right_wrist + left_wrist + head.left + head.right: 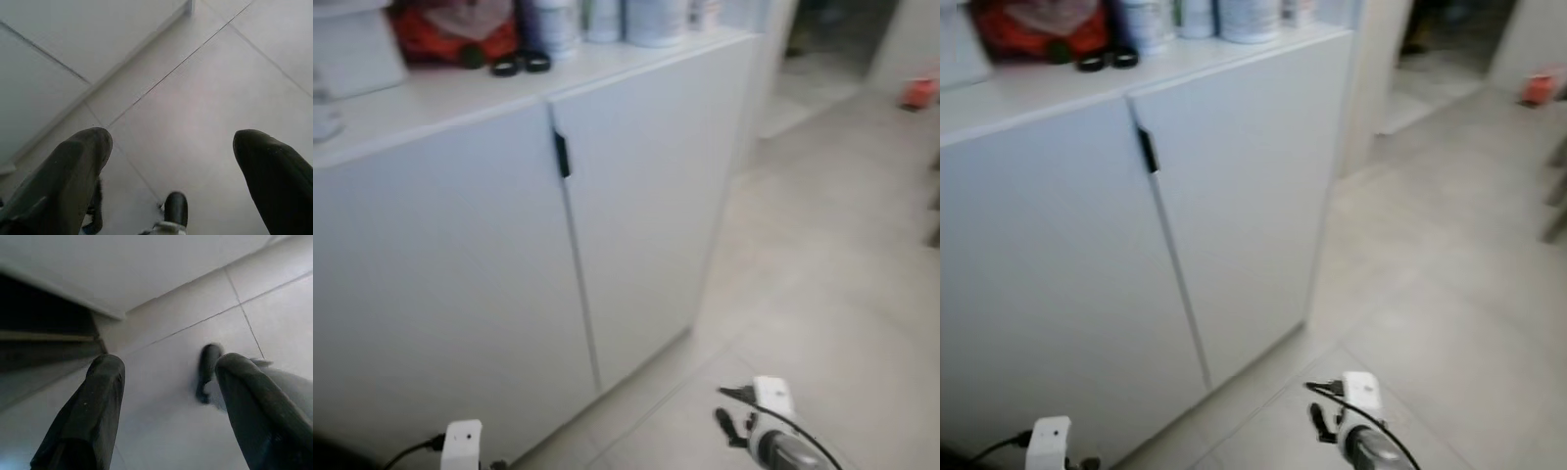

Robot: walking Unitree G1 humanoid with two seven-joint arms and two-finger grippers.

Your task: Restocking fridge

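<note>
A white cabinet [636,196] with two doors fills the left and middle of the frame, a small black handle [562,154] at the seam between them. On the counter [431,98] along the upper edge stand blurred pale containers [651,18], a red package [450,29] and two black rings [521,64]. No fridge can be made out.

Both arms hang low over the tiled floor [822,274]. The left claw [166,401] is spread wide and empty, and the right claw [171,161] likewise.

The containers are probably the stock. They look like smooth, rigid tubs, likely light to middling and a bit slippery; I would grip one around its middle, below the lid.
</note>
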